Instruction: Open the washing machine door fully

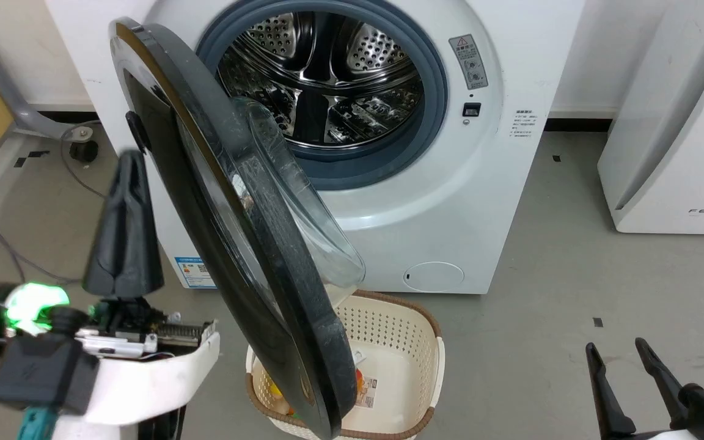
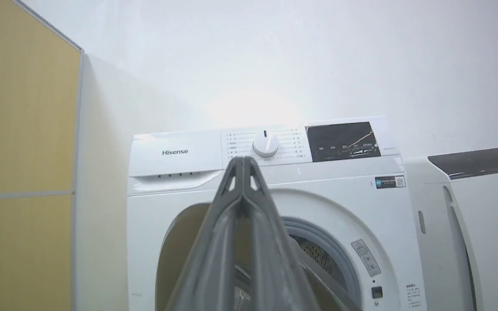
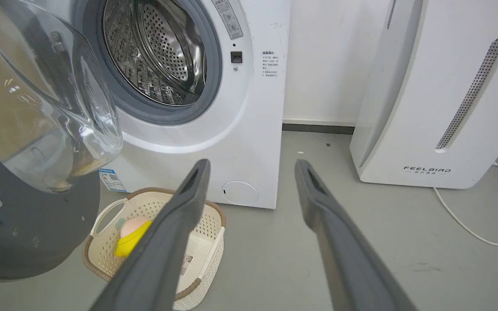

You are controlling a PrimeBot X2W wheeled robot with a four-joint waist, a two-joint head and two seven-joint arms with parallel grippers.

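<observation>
Door half open, more swing to go

The washing machine door [image 1: 248, 244] is off its latch and stands out from the front of the washing machine [image 1: 450, 201], roughly edge-on to the head camera, its glass bowl facing the drum [image 1: 321, 73] and its lower rim hanging above the basket [image 1: 413, 330] on the floor. The opening is uncovered, so the first part looks done. What is left, I judge, is to push the door further round on its left hinge until it lies wide open. The left gripper [image 1: 133, 157] is up beside the door's outer face with its fingers pressed together, holding nothing (whether it touches the door I cannot tell). The right gripper [image 1: 616, 347] sits low and well apart from the door, fingers spread and empty.
</observation>
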